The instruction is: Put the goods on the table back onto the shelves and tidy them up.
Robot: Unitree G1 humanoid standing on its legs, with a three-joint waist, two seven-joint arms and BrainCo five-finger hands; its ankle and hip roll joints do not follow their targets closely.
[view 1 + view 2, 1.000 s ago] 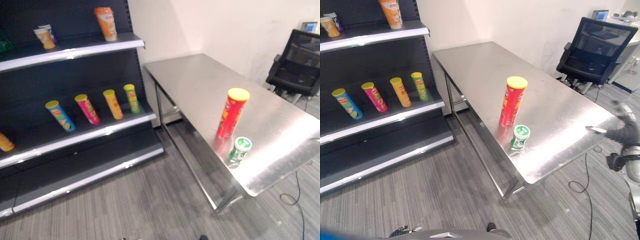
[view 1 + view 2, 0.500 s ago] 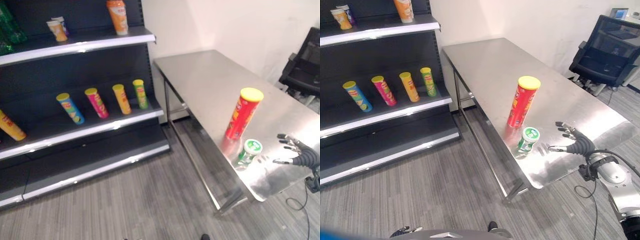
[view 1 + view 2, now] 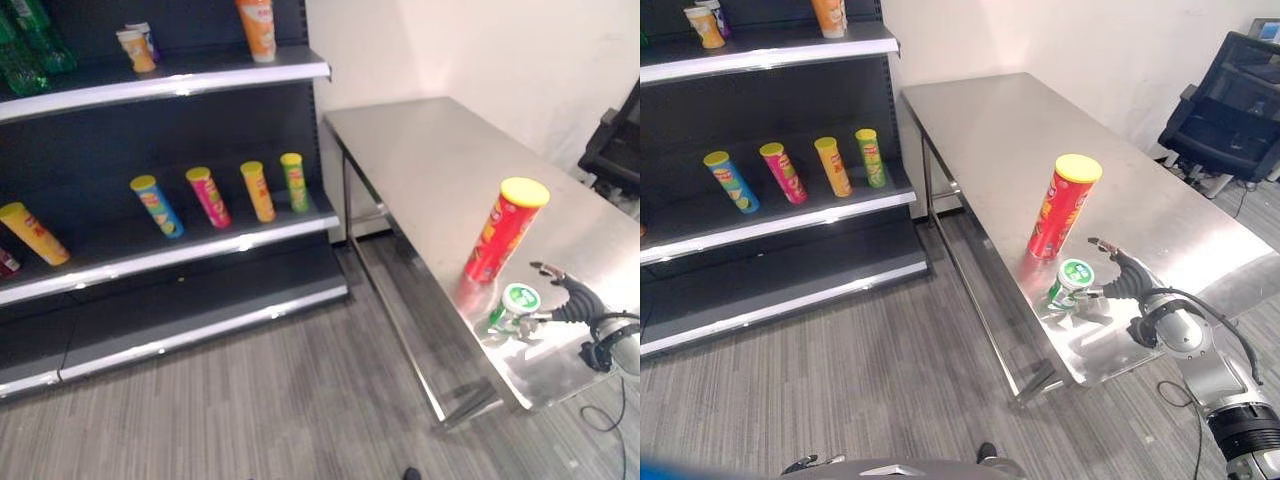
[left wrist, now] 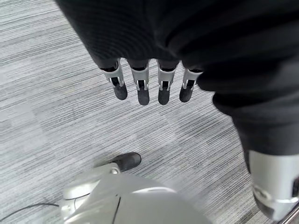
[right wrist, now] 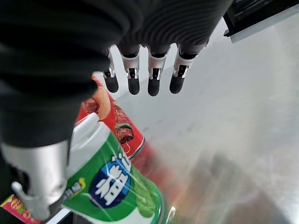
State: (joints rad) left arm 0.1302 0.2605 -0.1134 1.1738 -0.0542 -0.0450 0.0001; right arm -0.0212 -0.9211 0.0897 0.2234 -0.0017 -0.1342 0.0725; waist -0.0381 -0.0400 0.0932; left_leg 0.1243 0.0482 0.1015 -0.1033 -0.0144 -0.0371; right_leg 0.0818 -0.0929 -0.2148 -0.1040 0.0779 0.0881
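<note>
Right wrist: green can (image 5: 117, 186) beside robot hand (image 5: 140, 79)

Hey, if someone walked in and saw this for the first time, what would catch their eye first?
Probably the tall red can with a yellow lid standing near the front edge of the steel table, with a short green-and-white tub beside it. The right hand, fingers open, is right next to the tub. To the left, colourful cans stand in a row on a dark shelf.
</note>
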